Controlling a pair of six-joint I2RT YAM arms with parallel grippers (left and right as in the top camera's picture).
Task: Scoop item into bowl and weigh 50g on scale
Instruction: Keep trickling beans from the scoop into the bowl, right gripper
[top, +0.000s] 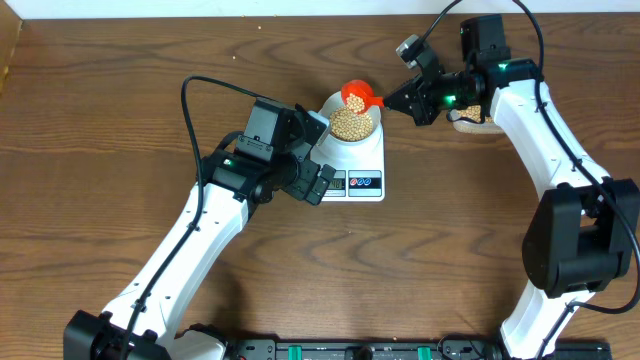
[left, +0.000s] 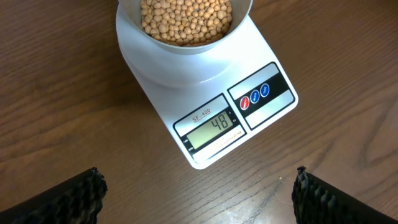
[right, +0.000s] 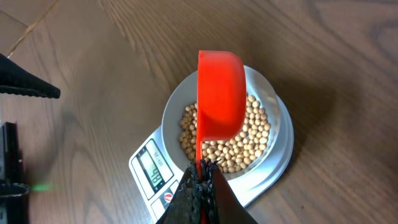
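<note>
Right gripper (right: 202, 173), clamped shut on the red scoop (right: 221, 87) handle, holds the cup tipped directly over the bowl (right: 171, 109) of beans (right: 252, 134) on the scale (left: 161, 74); the handle axis points to my left. Left gripper (left: 199, 193) hangs wide open and empty at the scale's front.

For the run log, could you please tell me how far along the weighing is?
Done: the small pale round bowl on the flat white digital scale holds many tan round beans. In hand: the right tool grips the orange-red plastic scoop, tipped over the bowl. Left: the display reads 48, so a few more beans.
</note>
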